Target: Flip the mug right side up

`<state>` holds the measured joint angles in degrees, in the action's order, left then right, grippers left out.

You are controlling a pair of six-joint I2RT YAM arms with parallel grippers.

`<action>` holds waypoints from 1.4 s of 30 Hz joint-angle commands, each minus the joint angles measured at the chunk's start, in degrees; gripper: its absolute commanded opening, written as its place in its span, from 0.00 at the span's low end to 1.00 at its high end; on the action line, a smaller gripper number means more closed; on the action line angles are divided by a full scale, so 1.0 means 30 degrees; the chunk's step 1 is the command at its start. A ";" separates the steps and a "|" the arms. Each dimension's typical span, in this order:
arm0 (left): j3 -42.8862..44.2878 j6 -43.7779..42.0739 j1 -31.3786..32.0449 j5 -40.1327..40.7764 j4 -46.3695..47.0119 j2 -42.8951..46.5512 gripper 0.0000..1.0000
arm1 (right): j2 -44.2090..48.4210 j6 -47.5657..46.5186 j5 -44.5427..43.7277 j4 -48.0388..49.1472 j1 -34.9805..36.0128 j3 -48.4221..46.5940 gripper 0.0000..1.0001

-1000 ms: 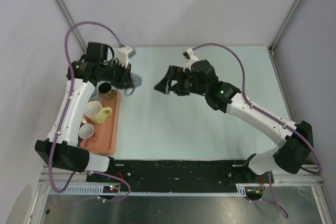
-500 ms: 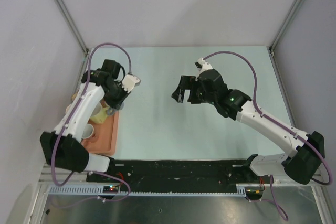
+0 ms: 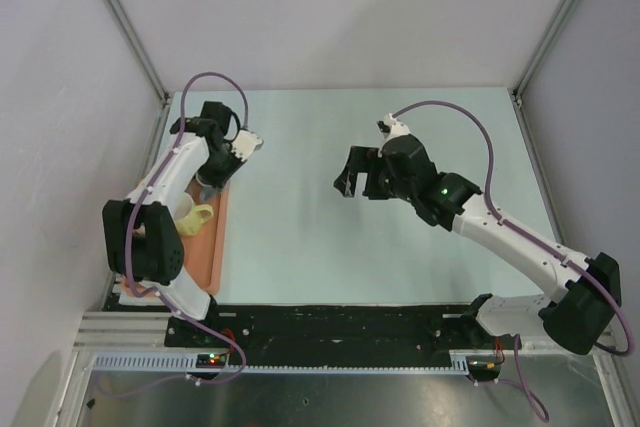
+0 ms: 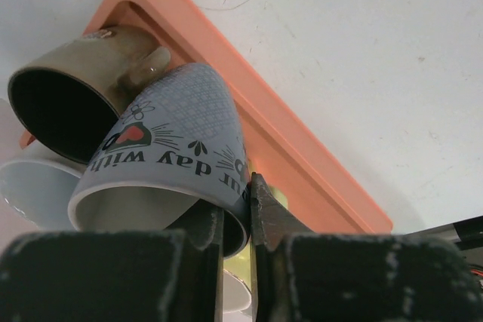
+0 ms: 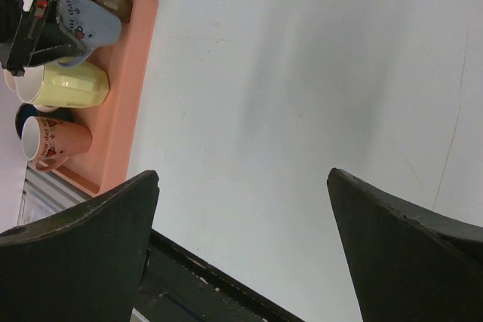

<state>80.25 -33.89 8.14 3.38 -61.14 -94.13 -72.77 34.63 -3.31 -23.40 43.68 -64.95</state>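
A grey-blue patterned mug [image 4: 173, 141] with black lettering is held by its rim in my left gripper [image 4: 238, 209], one finger inside the mouth and one outside. It hangs tilted over the far end of the orange tray [image 4: 302, 156], next to a brown mug [image 4: 75, 88]. In the top view the left gripper [image 3: 213, 175] is at the tray's far end [image 3: 215, 237]. The right wrist view shows the mug [image 5: 90, 20] too. My right gripper [image 5: 243, 173] is open and empty above the mid table [image 3: 350, 182].
The tray [image 5: 128, 88] also holds a yellow mug [image 5: 72, 84], an orange-pink mug [image 5: 56, 137] and a white mug [image 4: 30, 186]. The tray lies along the table's left edge by the left wall. A black rail runs along the near edge.
My left arm has swung left and back, lowering the grey-blue mug towards the tray's far end. My right gripper has drifted a little to the right.
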 commanded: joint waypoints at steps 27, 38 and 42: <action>-0.2107 -0.1530 -0.2586 -0.0137 0.0889 -0.1179 0.00 | 0.1072 -0.0599 -0.0425 0.0050 -0.0902 -0.0066 0.99; -0.1980 -0.1359 -0.2611 -0.0611 0.1005 -0.1736 0.27 | 0.1443 -0.0566 -0.0725 -0.0350 -0.0959 -0.0067 0.99; -0.1590 -0.1334 -0.2653 -0.0533 0.0997 -0.1066 0.49 | 0.1540 -0.0531 -0.0754 -0.0300 -0.0959 -0.0067 1.00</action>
<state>74.41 -36.60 0.97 1.19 -58.57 -98.61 -70.15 33.80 -4.19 -24.91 41.10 -64.93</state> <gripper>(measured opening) 0.436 0.993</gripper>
